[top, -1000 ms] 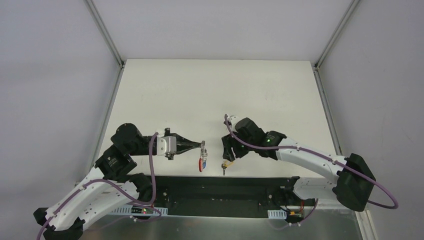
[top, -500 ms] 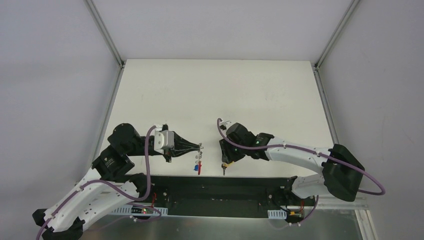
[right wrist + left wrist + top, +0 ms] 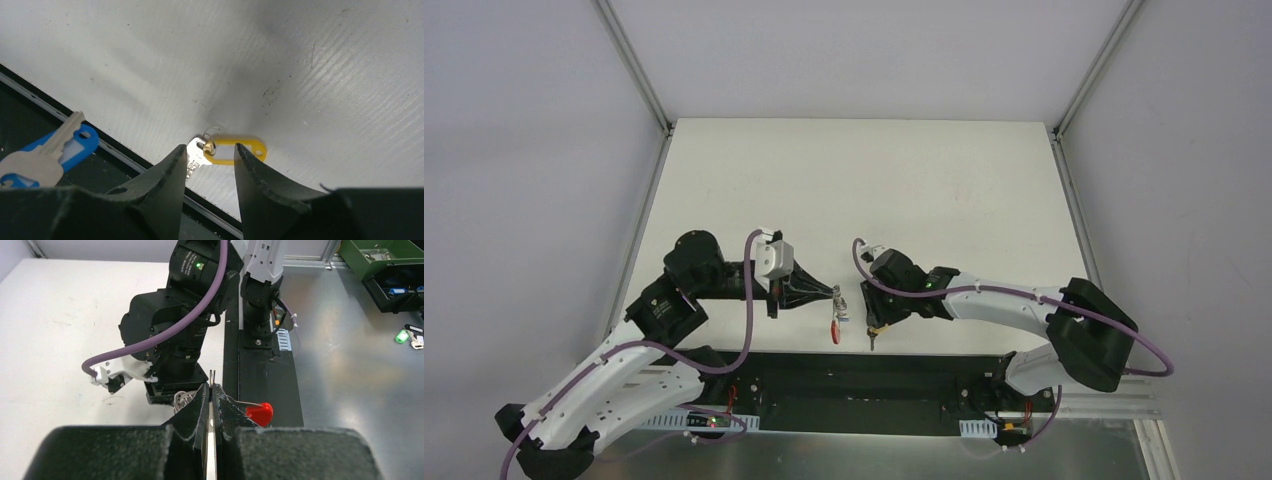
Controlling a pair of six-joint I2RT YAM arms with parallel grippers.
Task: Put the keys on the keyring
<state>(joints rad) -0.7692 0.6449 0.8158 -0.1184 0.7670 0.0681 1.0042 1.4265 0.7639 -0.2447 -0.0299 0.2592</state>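
We have left fingers (image 3: 196,412) clamped on keyring (image 3: 260,413); right fingers (image 3: 167,180) apart, straddling key (image 3: 235,151). Risk: closing skids the flat key off the worktop (image 3: 300,50) edge.

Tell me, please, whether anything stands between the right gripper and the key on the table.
Nothing visible does. The right gripper is directly over the key, its open fingers straddling the spot where the ring meets the yellow tag, which lies flat on the table.

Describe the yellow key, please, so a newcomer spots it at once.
Start at the white table, near edge, by the black strip. Between the open fingers of the right end effector lies a small silver key; its yellow plastic tag distinguishes it from the blue-tagged key.
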